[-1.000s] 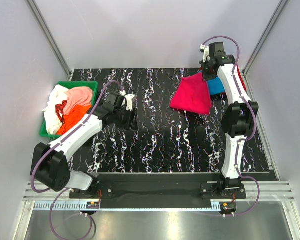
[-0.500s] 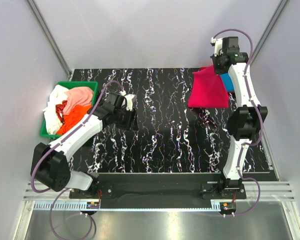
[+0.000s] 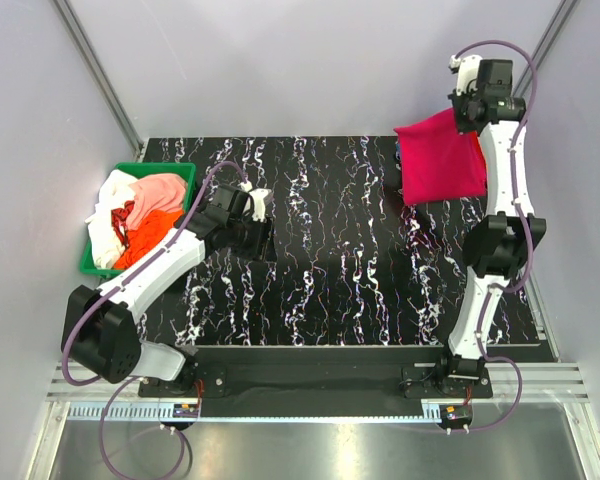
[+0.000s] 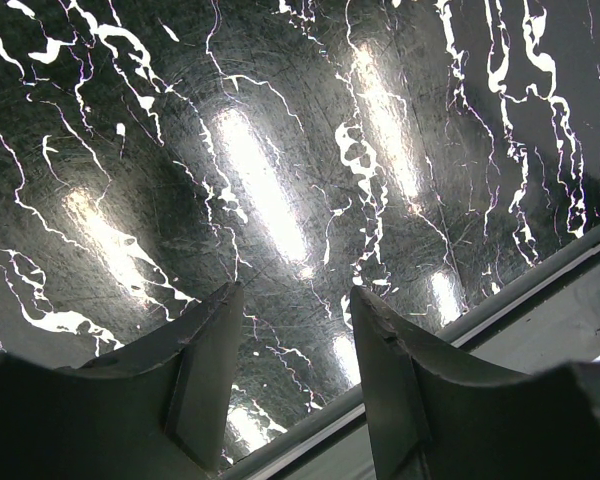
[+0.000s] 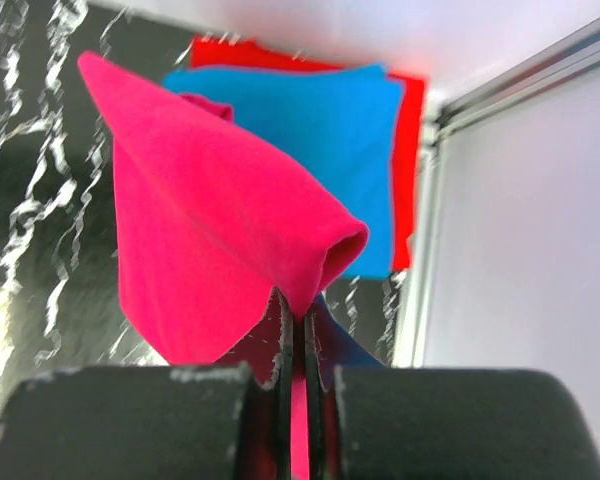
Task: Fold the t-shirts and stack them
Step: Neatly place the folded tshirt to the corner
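Note:
My right gripper (image 3: 472,108) is shut on a corner of the folded magenta-pink t-shirt (image 3: 438,160) and holds it in the air at the table's back right corner. In the right wrist view the magenta shirt (image 5: 200,230) hangs from the closed right gripper (image 5: 296,310) above a folded blue shirt (image 5: 320,130), which lies on a red shirt (image 5: 412,150). In the top view the hanging shirt covers both. My left gripper (image 3: 258,240) is open and empty, low over the table left of centre; the left wrist view shows the left gripper (image 4: 295,295) with only table between its jaws.
A green bin (image 3: 165,168) at the left edge holds peach-pink (image 3: 162,190), orange (image 3: 145,238) and white (image 3: 105,225) shirts in a heap. The black marbled table (image 3: 330,280) is walled by grey panels. A metal frame post (image 5: 430,200) stands right of the stack.
My right arm has swung right and toward the back corner, carrying the magenta shirt over the blue and red stack. The left arm has not moved.

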Action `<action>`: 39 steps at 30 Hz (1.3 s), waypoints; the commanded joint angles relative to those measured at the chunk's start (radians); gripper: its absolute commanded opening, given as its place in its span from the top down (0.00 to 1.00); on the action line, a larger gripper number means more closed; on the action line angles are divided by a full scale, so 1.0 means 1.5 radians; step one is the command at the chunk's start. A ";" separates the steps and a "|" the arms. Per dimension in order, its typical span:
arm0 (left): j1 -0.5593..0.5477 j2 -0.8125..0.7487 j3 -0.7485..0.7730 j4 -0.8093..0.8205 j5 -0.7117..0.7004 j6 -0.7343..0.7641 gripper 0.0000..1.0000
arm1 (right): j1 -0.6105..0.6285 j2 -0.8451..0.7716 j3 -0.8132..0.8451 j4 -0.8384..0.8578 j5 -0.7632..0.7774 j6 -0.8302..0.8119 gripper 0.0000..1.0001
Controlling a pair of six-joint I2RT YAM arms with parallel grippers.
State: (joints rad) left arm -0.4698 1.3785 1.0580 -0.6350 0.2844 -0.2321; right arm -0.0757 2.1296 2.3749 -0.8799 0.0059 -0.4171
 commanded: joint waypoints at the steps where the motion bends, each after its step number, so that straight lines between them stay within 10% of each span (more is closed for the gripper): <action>1: 0.000 -0.001 0.006 0.013 0.015 0.013 0.48 | -0.017 0.035 0.086 0.046 -0.032 -0.027 1.00; 10: 0.001 0.007 0.004 0.010 -0.008 0.015 0.48 | -0.072 0.204 0.253 0.070 -0.090 0.015 1.00; 39: 0.000 0.044 0.008 0.003 -0.021 0.017 0.48 | -0.159 0.333 0.269 0.262 -0.194 0.270 1.00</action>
State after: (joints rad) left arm -0.4698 1.4357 1.0580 -0.6426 0.2718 -0.2314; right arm -0.2935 2.5782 2.7281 -0.6010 -0.2581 -0.0978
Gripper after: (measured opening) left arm 0.519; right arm 0.025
